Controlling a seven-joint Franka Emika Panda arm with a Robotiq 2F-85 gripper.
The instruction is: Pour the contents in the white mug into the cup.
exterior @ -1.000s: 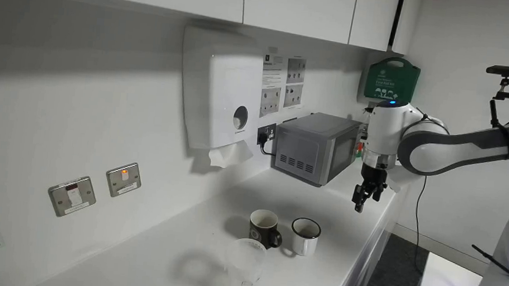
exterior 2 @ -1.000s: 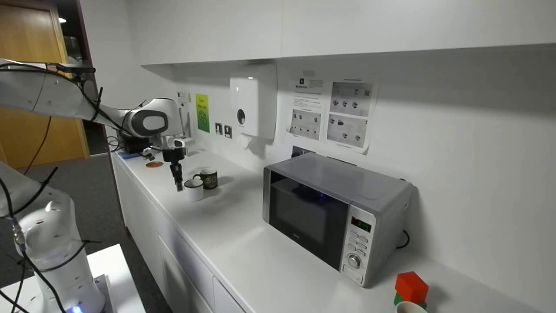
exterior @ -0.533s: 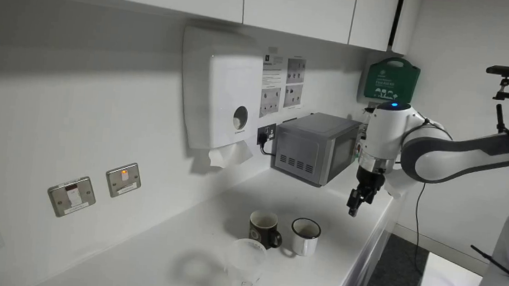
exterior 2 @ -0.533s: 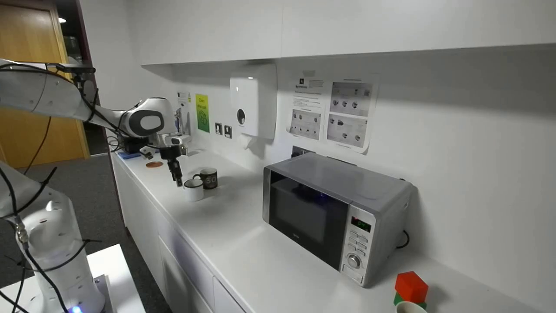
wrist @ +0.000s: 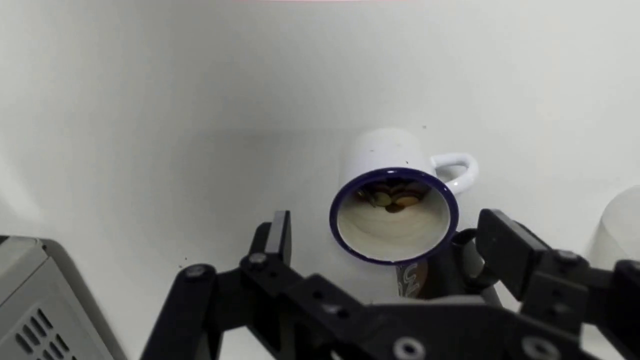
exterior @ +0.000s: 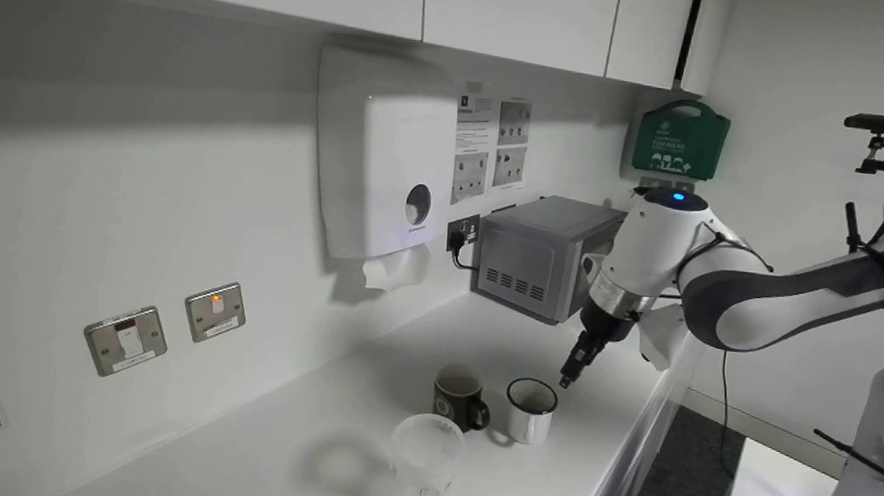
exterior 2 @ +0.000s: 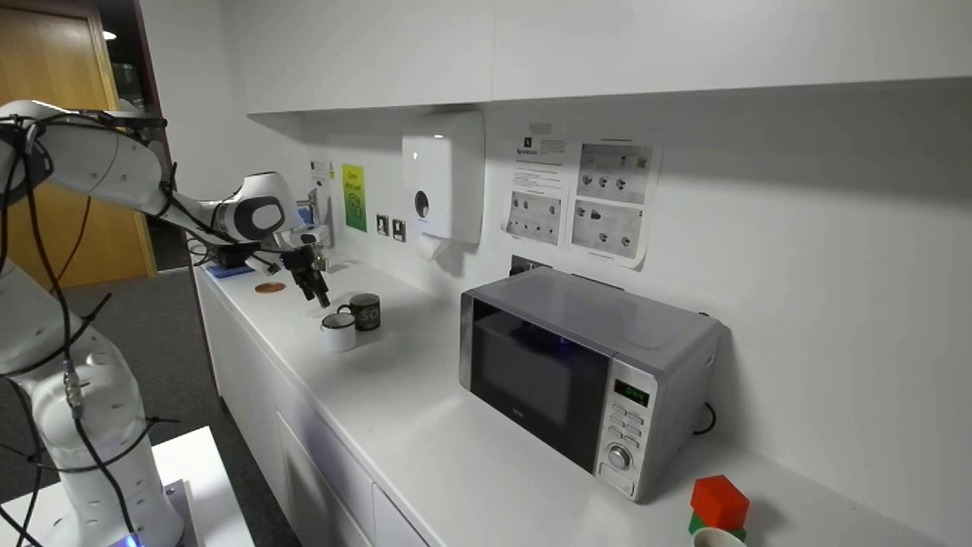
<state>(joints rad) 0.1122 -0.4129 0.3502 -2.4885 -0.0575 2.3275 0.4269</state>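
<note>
The white mug [exterior: 529, 428] stands upright on the counter, its rim dark; it shows too in an exterior view [exterior 2: 339, 338]. From the wrist, the white mug [wrist: 387, 150] has a blue rim, with small round brownish and yellowish pieces [wrist: 400, 197] inside. My gripper [wrist: 385, 227] is open, one finger to each side of the mug's rim in that view, holding nothing. Tilted, the gripper [exterior: 567, 380] hangs just above and beside the rim. The translucent cup [exterior: 424, 475] stands upright nearby; part of the cup [wrist: 622, 230] appears at the wrist view's right edge.
A dark mug [exterior: 458, 399] stands close beside the white mug, partly hidden behind it in the wrist view [wrist: 440, 275]. The microwave [exterior 2: 569, 380] sits further along the counter. A paper towel dispenser [exterior: 386, 157] hangs on the wall above. Red and green blocks [exterior 2: 717, 501] lie beyond the microwave.
My gripper has come closer to the white mug, moving left in an exterior view, and has tilted over. It stays open. The mugs and the cup have not moved.
</note>
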